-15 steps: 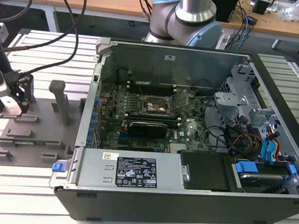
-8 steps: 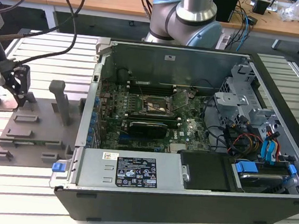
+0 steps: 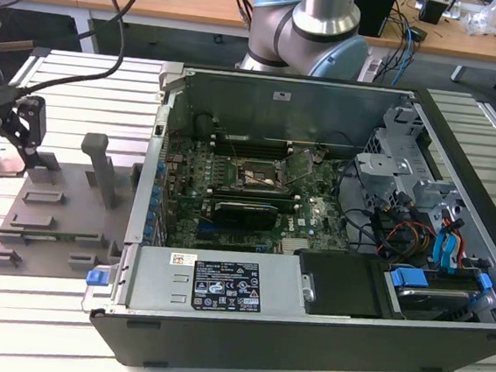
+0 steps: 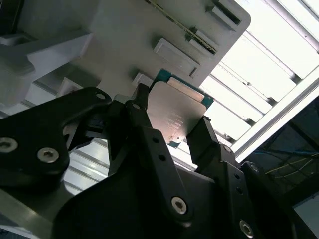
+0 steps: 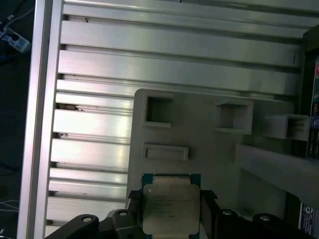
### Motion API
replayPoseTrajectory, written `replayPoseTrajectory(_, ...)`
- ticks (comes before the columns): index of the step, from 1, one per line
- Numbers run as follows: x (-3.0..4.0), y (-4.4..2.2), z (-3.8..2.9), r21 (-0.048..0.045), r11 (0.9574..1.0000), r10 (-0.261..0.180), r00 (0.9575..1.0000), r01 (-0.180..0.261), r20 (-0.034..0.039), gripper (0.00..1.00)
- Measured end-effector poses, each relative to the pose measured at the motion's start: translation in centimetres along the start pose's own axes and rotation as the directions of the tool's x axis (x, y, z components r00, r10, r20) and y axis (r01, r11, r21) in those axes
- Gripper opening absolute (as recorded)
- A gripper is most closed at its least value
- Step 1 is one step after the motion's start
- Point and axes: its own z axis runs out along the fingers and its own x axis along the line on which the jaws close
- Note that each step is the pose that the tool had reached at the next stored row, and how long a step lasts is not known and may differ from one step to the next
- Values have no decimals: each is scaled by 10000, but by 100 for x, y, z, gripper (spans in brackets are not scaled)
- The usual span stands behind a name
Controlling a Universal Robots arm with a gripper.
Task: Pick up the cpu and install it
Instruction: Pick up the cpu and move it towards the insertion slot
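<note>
**Tool clamped on the cpu over the plate**

I see the tool [image 4: 172,115] closed on the cpu [image 4: 178,110]; in both wrist views its two dark fingers [image 4: 149,139] press against opposite edges of the chip. The chip's silvery top faces the cameras, with a teal rim showing along the far edge; whether the cpu rests on the plate [image 5: 199,144] or hangs just clear of it I cannot tell.

The grey plate, with raised square pockets and a tall post, lies flat on the slatted metal worktop [image 3: 81,91]. In the exterior view it sits at 9 o'clock from the open case [image 3: 304,332], just beside the case's wall; the tool is over the plate's 10 o'clock corner, near the exterior view's left edge.

Inside the case the socket [image 3: 253,176] lies on the board, with a hinged frame tilted up at its 3 o'clock; the cpu is well apart from it. The arm [image 3: 307,25] stands at the case's 12 o'clock.
</note>
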Motion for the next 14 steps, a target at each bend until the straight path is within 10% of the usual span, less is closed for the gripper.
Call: replayPoseTrajectory(14,-7,-4,-292,15,10000,0,10000,0,0,55)
